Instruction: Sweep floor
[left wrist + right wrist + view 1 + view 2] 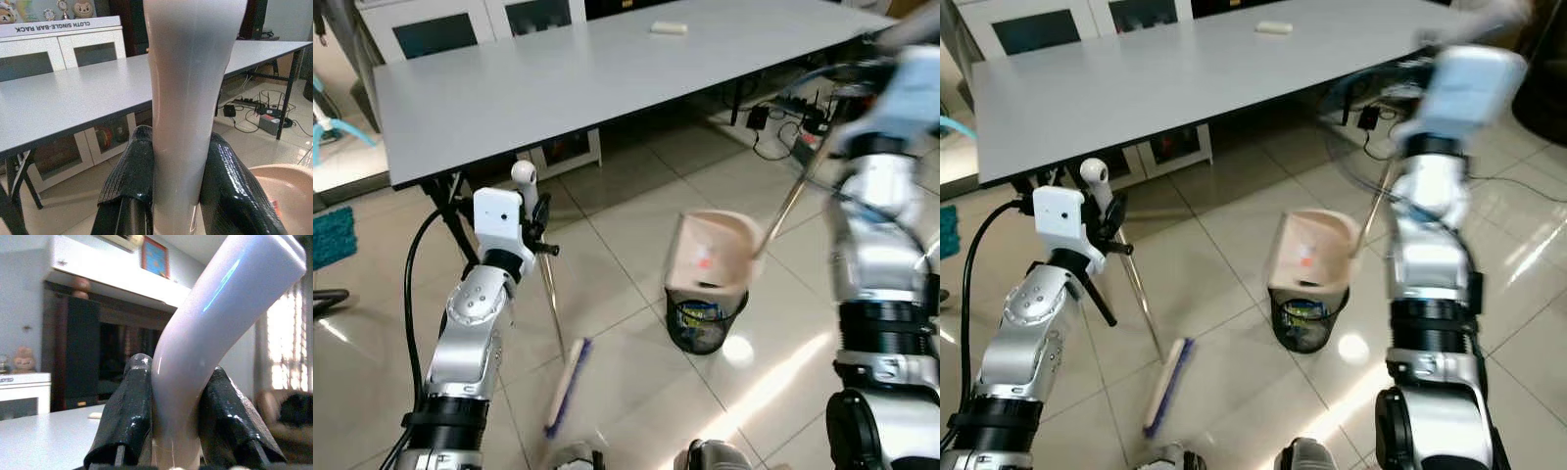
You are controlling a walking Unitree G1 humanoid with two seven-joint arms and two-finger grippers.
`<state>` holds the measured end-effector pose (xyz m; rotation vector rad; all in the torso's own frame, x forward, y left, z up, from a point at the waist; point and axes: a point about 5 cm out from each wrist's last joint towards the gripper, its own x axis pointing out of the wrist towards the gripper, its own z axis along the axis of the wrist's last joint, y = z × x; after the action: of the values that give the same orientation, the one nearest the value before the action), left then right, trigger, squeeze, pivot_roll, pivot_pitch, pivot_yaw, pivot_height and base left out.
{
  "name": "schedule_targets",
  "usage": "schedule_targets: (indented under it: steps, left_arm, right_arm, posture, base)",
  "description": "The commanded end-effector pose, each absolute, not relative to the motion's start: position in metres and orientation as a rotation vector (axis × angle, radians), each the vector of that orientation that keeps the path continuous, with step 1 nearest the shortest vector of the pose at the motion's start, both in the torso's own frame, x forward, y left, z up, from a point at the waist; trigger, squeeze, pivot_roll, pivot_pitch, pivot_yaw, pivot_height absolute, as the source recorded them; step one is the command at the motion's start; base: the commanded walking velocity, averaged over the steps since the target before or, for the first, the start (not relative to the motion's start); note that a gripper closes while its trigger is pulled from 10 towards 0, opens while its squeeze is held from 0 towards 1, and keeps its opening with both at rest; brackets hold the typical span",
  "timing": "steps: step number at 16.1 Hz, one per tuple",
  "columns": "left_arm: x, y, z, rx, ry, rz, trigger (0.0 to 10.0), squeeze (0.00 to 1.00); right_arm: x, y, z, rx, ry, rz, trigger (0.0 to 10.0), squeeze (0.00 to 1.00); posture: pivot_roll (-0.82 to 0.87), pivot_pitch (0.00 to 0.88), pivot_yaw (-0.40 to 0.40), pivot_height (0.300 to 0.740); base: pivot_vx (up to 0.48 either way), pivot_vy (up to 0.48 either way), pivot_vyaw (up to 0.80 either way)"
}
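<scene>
My left gripper (181, 166) is shut on the pale broom handle (188, 98), just below its round white top (523, 174). The thin pole slants down to the broom head (566, 387) with blue bristles, which rests on the tiled floor. My right gripper (178, 401) is shut on the curved white handle (215, 318) of the dustpan. Its metal rod (788, 211) runs down to the pink dustpan (710, 255), which is tipped over a black mesh wastebasket (705, 323). A red scrap lies inside the pan. The right arm (1440, 88) is blurred.
A long grey table (558, 88) stands just ahead with a small white object (669, 27) on it. Black table legs (450, 211) are beside my left arm. Cables and a power strip (793, 113) lie under the table's right end. White cabinets (460, 24) stand behind.
</scene>
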<state>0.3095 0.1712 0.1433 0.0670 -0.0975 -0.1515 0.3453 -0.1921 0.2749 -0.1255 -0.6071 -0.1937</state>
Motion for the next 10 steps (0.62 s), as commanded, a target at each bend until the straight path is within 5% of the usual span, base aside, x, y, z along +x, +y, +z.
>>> schedule_targets:
  steps: [1, 10]
  left_arm:
    - [0.309, 0.172, 0.155, 0.082, -0.143, -0.148, 10.0, 0.0]
    - [0.293, 0.181, 0.155, 0.091, -0.122, -0.107, 10.0, 0.0]
  right_arm:
    - [0.343, -0.193, 0.291, -0.129, -0.702, -0.198, 10.0, 0.0]
    - [0.354, -0.195, 0.288, -0.205, -0.801, -0.211, 10.0, 0.0]
  posture:
    - [0.01, 0.112, 0.073, 0.74]
    - [0.08, 0.195, 0.074, 0.74]
  base:
    - [0.0, 0.0, 0.0]
    - [0.0, 0.0, 0.0]
